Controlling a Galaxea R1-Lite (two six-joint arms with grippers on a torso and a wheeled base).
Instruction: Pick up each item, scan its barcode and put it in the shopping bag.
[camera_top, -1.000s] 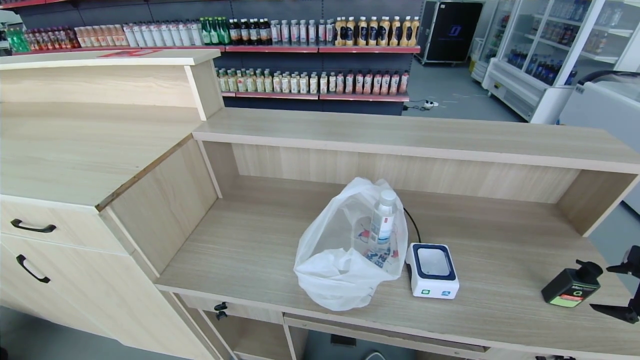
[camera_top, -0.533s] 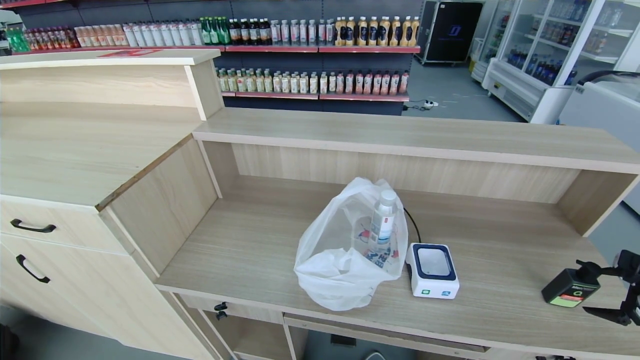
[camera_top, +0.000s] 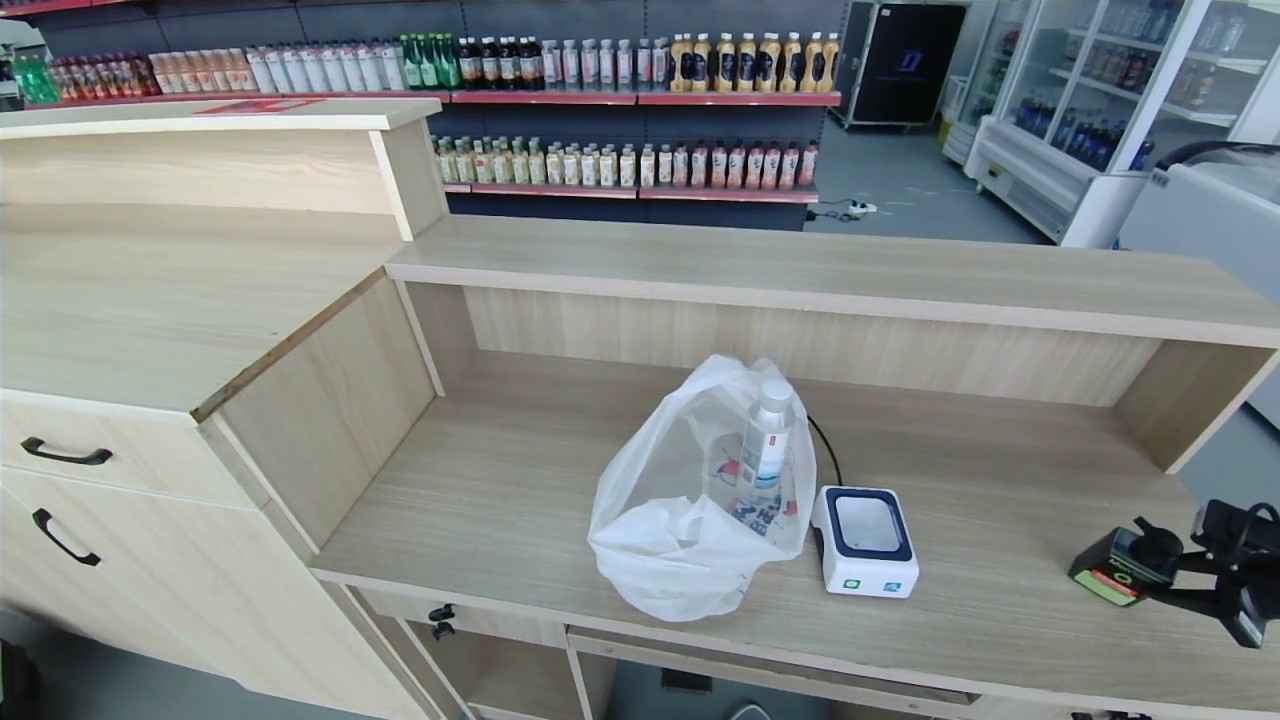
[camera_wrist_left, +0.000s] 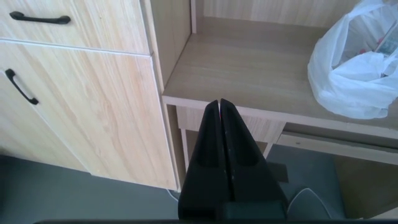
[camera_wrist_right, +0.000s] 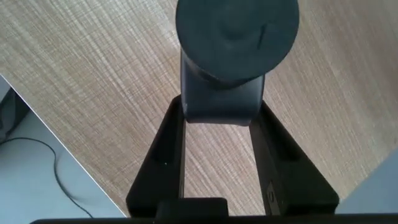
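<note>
Right gripper (camera_wrist_right: 221, 107): fingers closed on the pump neck of a squat black plastic bottle (camera_top: 1108, 573), tilted at the right end of the pale wooden counter (camera_top: 1000, 480), base pointing leftward. White box scanner (camera_top: 865, 538), then translucent white plastic shopping bag (camera_top: 690, 520), lie further left. Left gripper (camera_wrist_left: 221, 109): pressed together, empty.

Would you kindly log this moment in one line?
right gripper shut on black bottle | left gripper shut | water bottle in bag

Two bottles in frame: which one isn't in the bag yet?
The black pump bottle at the counter's right end, held between the right gripper's fingers. The clear white-capped bottle stands inside the shopping bag.
</note>
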